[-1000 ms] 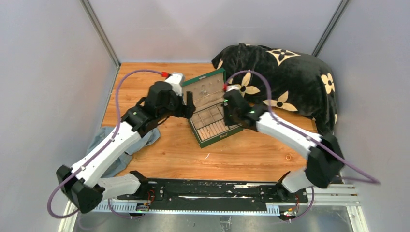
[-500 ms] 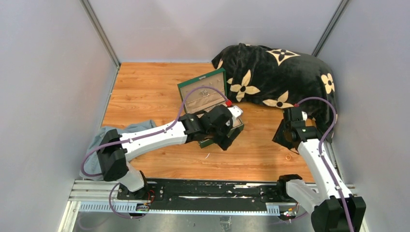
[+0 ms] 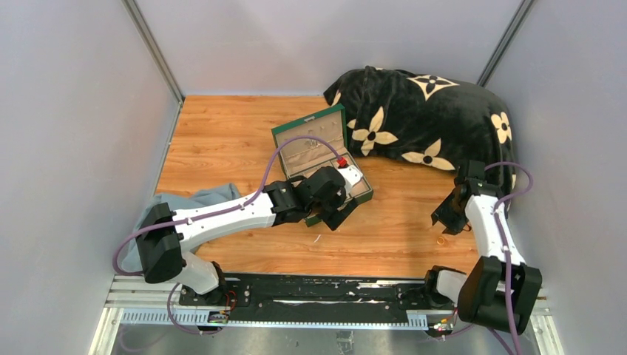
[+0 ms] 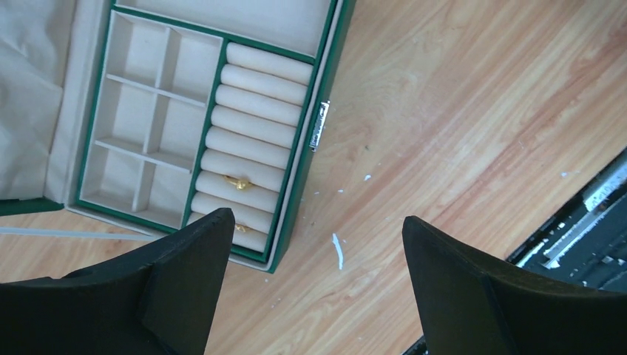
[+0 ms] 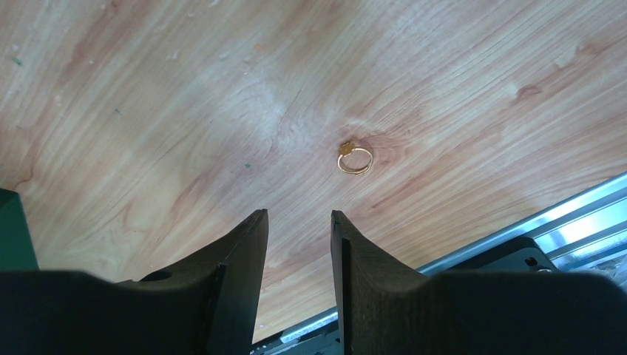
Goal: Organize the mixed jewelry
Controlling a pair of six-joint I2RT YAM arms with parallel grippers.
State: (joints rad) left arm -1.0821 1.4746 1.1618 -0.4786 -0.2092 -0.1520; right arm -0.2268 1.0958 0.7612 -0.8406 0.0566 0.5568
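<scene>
The green jewelry box (image 3: 364,194) stands open mid-table, its lid raised at the back. In the left wrist view its box wall (image 4: 299,185) frames cream ring rolls that hold two small gold pieces (image 4: 238,182). My left gripper (image 4: 318,231) is open and empty above the wood just in front of the box; it also shows in the top view (image 3: 339,214). A small gold ring (image 5: 356,157) lies loose on the wood at the right (image 3: 441,240). My right gripper (image 5: 296,216) is narrowly open and empty, just short of the ring (image 3: 442,219). No silvery cluster shows clearly.
A black cushion with cream flowers (image 3: 436,118) fills the back right. A grey-blue cloth (image 3: 185,211) lies at the left under my left arm. A thin white sliver (image 4: 338,251) lies in front of the box. The black base rail (image 3: 318,292) runs along the near edge.
My left arm has swung from the box's left side across to its front. My right arm has pulled away from the box to the right, above the loose gold ring.
</scene>
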